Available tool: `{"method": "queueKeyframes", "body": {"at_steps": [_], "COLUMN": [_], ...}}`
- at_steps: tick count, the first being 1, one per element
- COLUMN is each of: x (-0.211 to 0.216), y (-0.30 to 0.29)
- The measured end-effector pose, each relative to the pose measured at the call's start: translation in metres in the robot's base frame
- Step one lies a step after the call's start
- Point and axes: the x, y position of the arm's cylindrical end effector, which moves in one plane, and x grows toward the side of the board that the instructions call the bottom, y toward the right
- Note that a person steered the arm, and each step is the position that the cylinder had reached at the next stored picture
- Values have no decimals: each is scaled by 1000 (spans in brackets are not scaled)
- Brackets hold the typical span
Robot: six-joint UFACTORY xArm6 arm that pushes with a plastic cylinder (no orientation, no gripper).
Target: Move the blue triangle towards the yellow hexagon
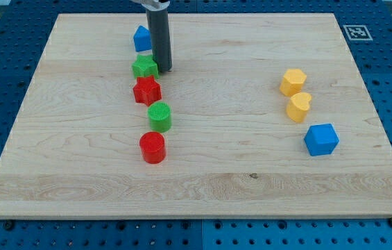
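Lying on blue pegboard (362, 236), wooden board (237, 160), my tip (164, 69), plain rod, beside green star (144, 67)

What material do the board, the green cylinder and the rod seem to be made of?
Board: pale wood, matte, with visible grain lines. Green cylinder: probably 3D-printed plastic, as its top shows fine ridges. Rod, ending in my tip beside the green star: dark with a slight sheen, perhaps metal or plastic.

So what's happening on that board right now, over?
My tip down beside green star, just below blue triangle. Yellow hexagon far off at view's right. Nothing between them.
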Motion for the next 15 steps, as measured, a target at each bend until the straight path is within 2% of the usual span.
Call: {"method": "queueKeyframes", "body": {"at_steps": [1, 3, 4, 5, 7, 9, 11, 12, 13, 15], "x": [-11, -22, -49, -64, -65, -91, -89, -76, -44, -2], "y": [-3, -71, -97, -93, -25, -4, 55, 66, 66, 102]}}
